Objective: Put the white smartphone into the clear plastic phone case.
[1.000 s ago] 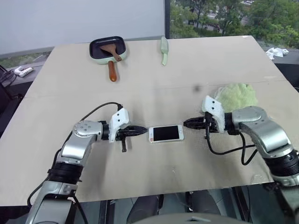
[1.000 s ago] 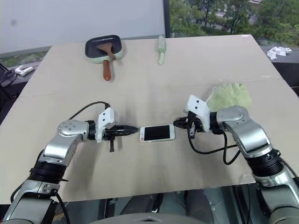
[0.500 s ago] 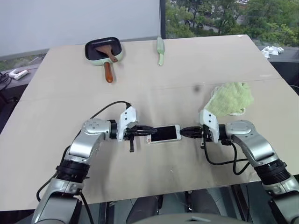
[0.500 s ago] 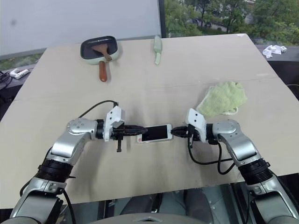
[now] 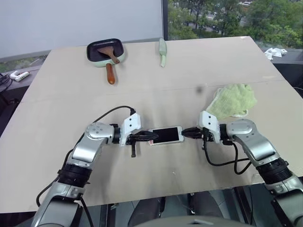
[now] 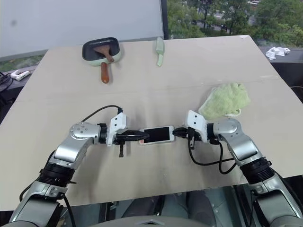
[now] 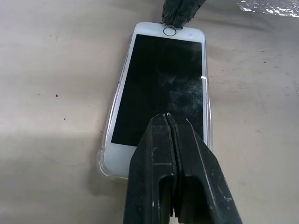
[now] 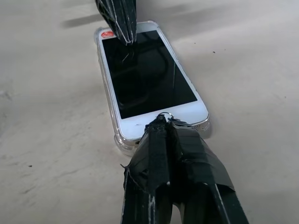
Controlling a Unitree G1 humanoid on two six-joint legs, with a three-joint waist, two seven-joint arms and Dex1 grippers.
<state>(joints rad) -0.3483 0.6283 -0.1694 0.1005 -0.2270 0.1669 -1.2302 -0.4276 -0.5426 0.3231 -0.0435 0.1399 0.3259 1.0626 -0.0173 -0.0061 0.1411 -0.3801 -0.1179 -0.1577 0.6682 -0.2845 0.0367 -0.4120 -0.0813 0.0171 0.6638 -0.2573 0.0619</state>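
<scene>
Table [image 5: 71, 94]: broad beige board top, the largest item, carrying everything listed below.

Green cloth [image 5: 233, 99]: crumpled, at about three o'clock from the table's middle, just beyond the right forearm.

Square pan [image 5: 106, 49]: dark inside, pale green rim, at roughly eleven o'clock near the far edge. Contents: one wooden spatula [image 5: 110, 52] lying across it. The pan's brown handle points toward the near side.

Pale green utensil [image 5: 163, 51]: lies alone at twelve o'clock, well apart from the pan.

Clear plastic phone case [image 7: 108, 140]: thin glossy shell flat on the table, at six o'clock from centre. Contents: the white smartphone [image 5: 166, 135], screen up; the case's rim shows around the phone's edges and corners in both wrist views. How fully the phone is seated I cannot tell.

Left gripper [image 5: 152, 136]: fingers pressed together, gripping nothing, tip over the phone's nine o'clock end, above the screen.

Right gripper [image 5: 184, 132]: fingers likewise closed on nothing, tip at the phone's three o'clock end, right by the round home button [image 7: 168, 31].
</scene>
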